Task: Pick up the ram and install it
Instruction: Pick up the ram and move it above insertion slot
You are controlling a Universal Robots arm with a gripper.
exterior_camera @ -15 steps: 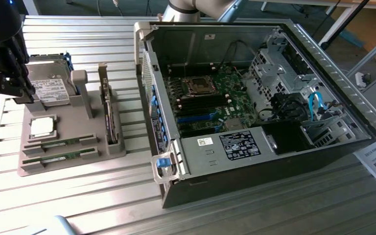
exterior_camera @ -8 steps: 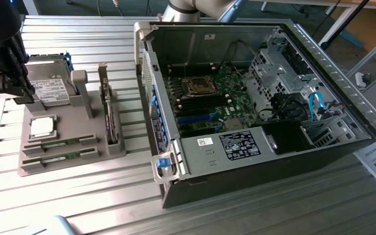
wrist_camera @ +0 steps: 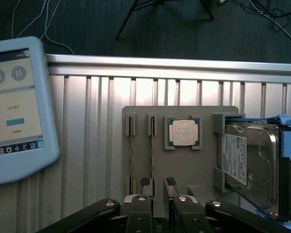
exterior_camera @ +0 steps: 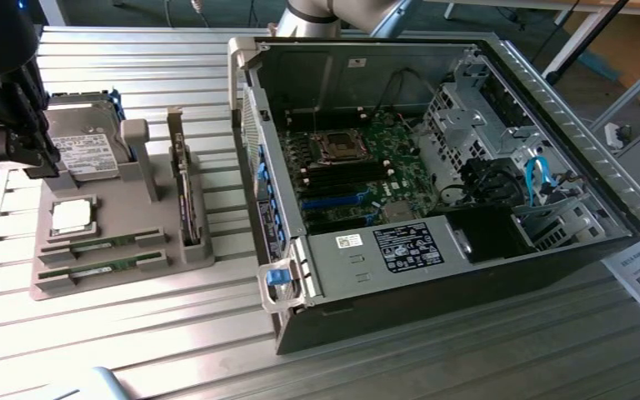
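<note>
Two rams, thin green sticks, lie in slots of the grey holder (exterior_camera: pixel 87 287): one ram (exterior_camera: pixel 103 244) behind the other (exterior_camera: pixel 103 267). Seen edge-on in the wrist view, they are one ram (wrist_camera: pixel 131 155) and a second ram (wrist_camera: pixel 153 155). My gripper (wrist_camera: pixel 157 187) hangs over the holder with its fingers apart and nothing between them; the second stick runs toward the gap. From outside, the gripper (exterior_camera: pixel 26 146) is at the exterior view's left, over the holder's hard-drive end. The open computer case (exterior_camera: pixel 542 92) shows its motherboard (exterior_camera: pixel 353 167).
On the holder also sit a square silver CPU (wrist_camera: pixel 183 132) and a silver hard drive (wrist_camera: pixel 247 165). A board (exterior_camera: pixel 192 200) stands upright at the holder's side. A tablet-like pendant (wrist_camera: pixel 14 107) lies on the ribbed metal table (exterior_camera: pixel 131 350).
</note>
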